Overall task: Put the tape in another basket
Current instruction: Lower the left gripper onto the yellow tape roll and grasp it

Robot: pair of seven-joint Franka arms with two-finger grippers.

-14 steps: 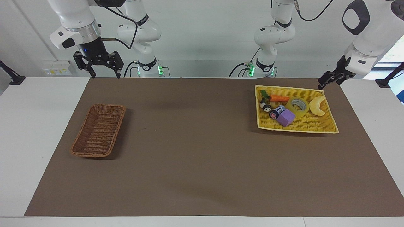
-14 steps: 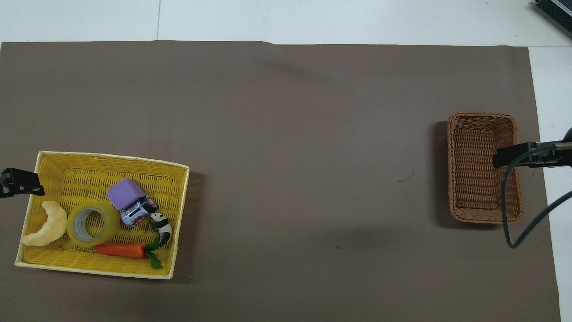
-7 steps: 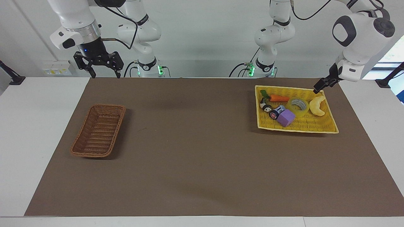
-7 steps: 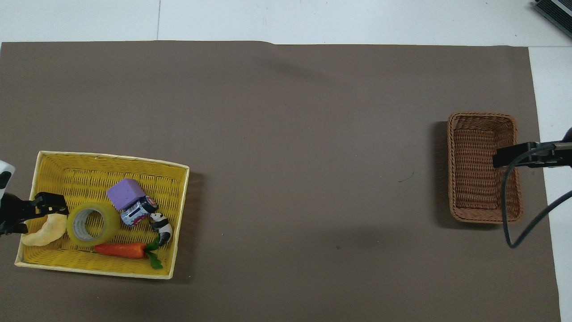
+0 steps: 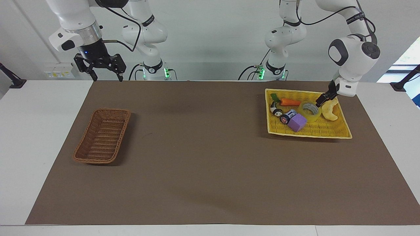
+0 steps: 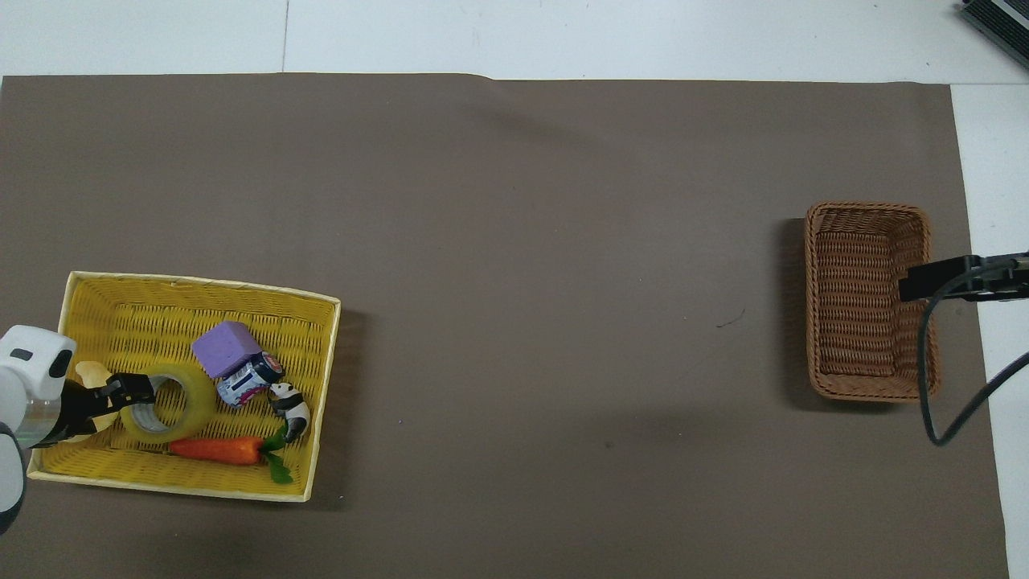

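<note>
Left gripper (image 5: 321, 100) down inside the yellow tray (image 5: 328, 131), at the rim of the tape (image 5: 310, 111) on the side toward the left arm's end of the table; whether touching the roll cannot be told. Fingers angled down at the roll, spread open, how wide not readable, nothing seen held. Tape flat on the tray floor directly under the fingertips, hole facing up. Pale crescent toy (image 5: 330, 109) just beside the gripper, toward the left arm's end of the table, partly covered by the wrist in the overhead view. Past the tape from the gripper, toward the right arm's end: purple block (image 5: 297, 122), small can (image 5: 288, 116), panda figure (image 5: 275, 110) and carrot (image 5: 290, 102), all in the same tray.

Right gripper (image 5: 104, 76) raised in the air at the right arm's end of the table, waiting, fingers spread apart, nothing between them. Brown wicker basket (image 5: 102, 136) on the mat below it, well apart from the tray and the tape.
</note>
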